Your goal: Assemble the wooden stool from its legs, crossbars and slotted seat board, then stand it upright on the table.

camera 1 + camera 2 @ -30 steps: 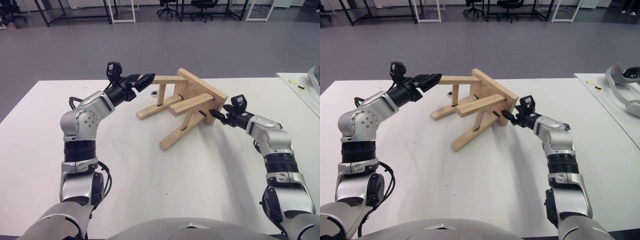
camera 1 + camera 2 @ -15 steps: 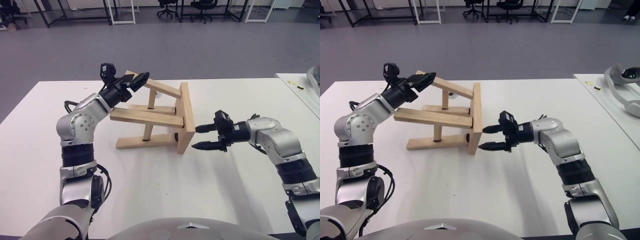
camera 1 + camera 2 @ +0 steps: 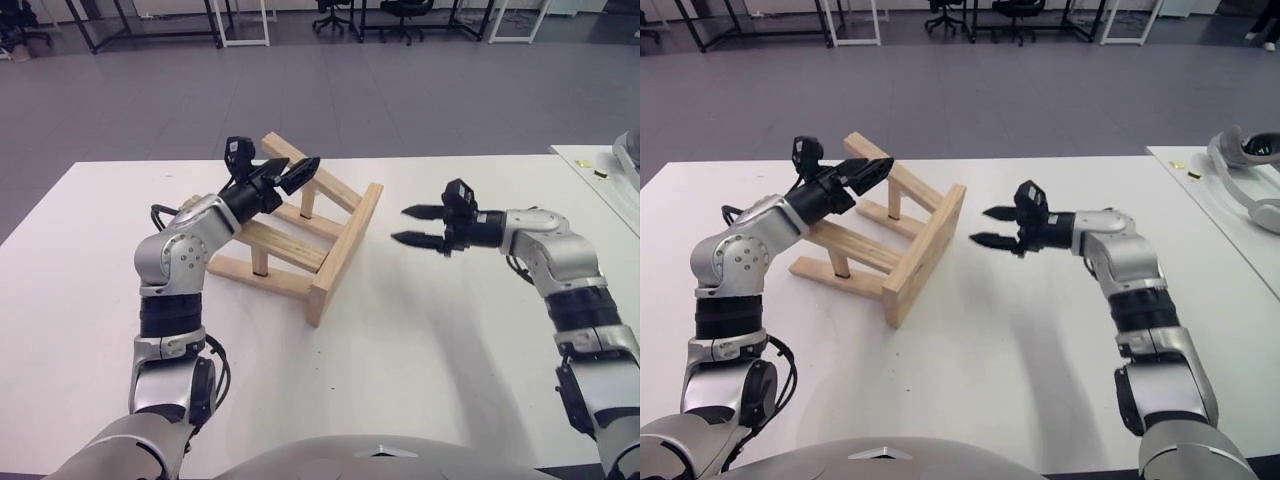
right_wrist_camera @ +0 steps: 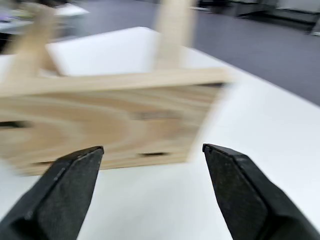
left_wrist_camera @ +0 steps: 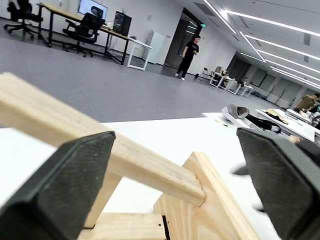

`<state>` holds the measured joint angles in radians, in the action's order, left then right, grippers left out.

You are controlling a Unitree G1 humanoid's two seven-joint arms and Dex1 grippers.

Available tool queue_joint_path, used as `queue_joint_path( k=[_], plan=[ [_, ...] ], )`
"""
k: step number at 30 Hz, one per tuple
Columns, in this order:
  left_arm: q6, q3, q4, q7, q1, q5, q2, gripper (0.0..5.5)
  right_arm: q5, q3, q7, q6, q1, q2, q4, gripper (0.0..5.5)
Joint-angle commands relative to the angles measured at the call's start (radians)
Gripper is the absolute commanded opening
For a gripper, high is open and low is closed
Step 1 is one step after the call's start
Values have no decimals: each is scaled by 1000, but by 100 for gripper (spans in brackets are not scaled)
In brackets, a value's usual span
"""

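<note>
On table (image 3: pixel 420 370), stool (image 3: pixel 342 243) tilted; left gripper (image 3: pixel 298 170) straddles leg (image 3: pixel 336 190); right gripper (image 3: pixel 400 224) spread.

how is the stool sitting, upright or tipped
Tipped. The stool lies on its side on the table, seat on edge, legs pointing sideways.

Free passage over the table (image 3: pixel 420 330) between tilted stool (image 3: pixel 345 250) and right pincer (image 3: pixel 400 224).

Open workroom behind white table (image 3: pixel 420 340).
Grey floor (image 3: pixel 400 90) out back; desks (image 5: pixel 107 34) and black office chairs (image 5: pixel 87 27) along far side; second table (image 3: pixel 590 180) just off to right; long light strips (image 5: pixel 260 20) across ceiling.
</note>
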<state>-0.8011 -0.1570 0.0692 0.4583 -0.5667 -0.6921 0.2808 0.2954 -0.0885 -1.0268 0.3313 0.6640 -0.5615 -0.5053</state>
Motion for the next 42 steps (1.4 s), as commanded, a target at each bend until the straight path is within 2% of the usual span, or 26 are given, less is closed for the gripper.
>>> queue_joint_path(
  k=[1,5,8,13,16,23,27,29,35,38,42],
  plan=[
    [-32,49,182,141,-67,-82,67,448,-84,35,144,-191,249,99,-390,373],
    [-72,16,304,230,-78,-195,149,448,-126,86,315,-276,456,157,-650,373],
    [-88,7,354,327,-44,-279,210,448,-225,37,400,-320,539,209,-735,373],
    [-113,73,480,441,146,-259,378,448,-343,-26,380,-333,569,275,-789,373],
    [-81,131,514,449,192,-205,407,448,-424,-79,389,-331,563,299,-806,373],
    [-35,241,570,412,244,-131,392,448,-628,-259,201,-344,565,289,-831,373],
    [-15,258,581,385,263,-117,377,448,-693,-344,-105,-378,572,235,-820,373],
    [-11,252,587,376,275,-113,381,448,-674,-344,-265,-393,582,212,-796,373],
    [1,253,580,380,282,-81,410,448,-624,-333,-560,-406,536,122,-693,373],
    [13,238,551,403,277,-68,433,448,-506,-402,-587,-375,471,55,-565,373],
    [41,220,495,424,276,-13,483,448,-267,-507,-588,-201,305,-99,-179,373]
  ],
)
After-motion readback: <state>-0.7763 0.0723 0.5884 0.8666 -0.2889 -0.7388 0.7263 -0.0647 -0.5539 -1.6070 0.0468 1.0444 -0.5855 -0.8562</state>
